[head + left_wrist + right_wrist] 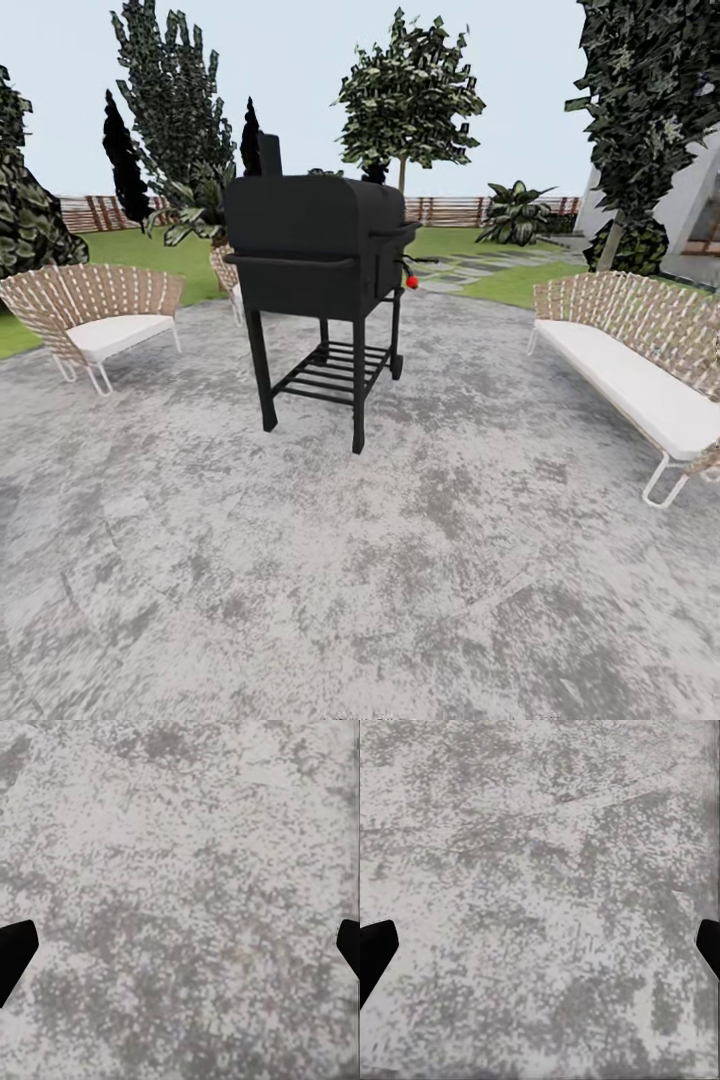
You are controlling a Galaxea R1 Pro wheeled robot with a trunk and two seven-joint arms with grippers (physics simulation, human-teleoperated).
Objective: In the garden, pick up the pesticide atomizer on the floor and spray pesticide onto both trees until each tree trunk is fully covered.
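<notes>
We are looking from the head camera across a mottled grey paved patio (400,580), at whose middle a black barbecue grill (315,250) is standing on four legs with its lid down, so we cannot tell what, if anything, is lying inside it; a slatted shelf (330,372) between the legs is carrying nothing that we can make out, and a small red knob (411,282) is showing at the grill's side. A woven armchair with a white cushion (95,320) is sitting well apart to the grill's left, and a long woven bench with a white cushion (640,370) is running along the right edge. Beyond the paving we are seeing green lawn (170,255), a reddish-brown slatted fence (460,210), and pale stepping slabs (480,268) leading away behind the grill. A leafy tree with a thin bare trunk (405,100) is rising past the grill, and narrow near-black cypress-like trees (125,160) are standing to the left. We are not finding the pesticide atomizer in these views. In each wrist view we are seeing only that wrist's own gripper (540,952) with black fingertips spread wide at opposite edges, holding nothing, above the bare paving.
</notes>
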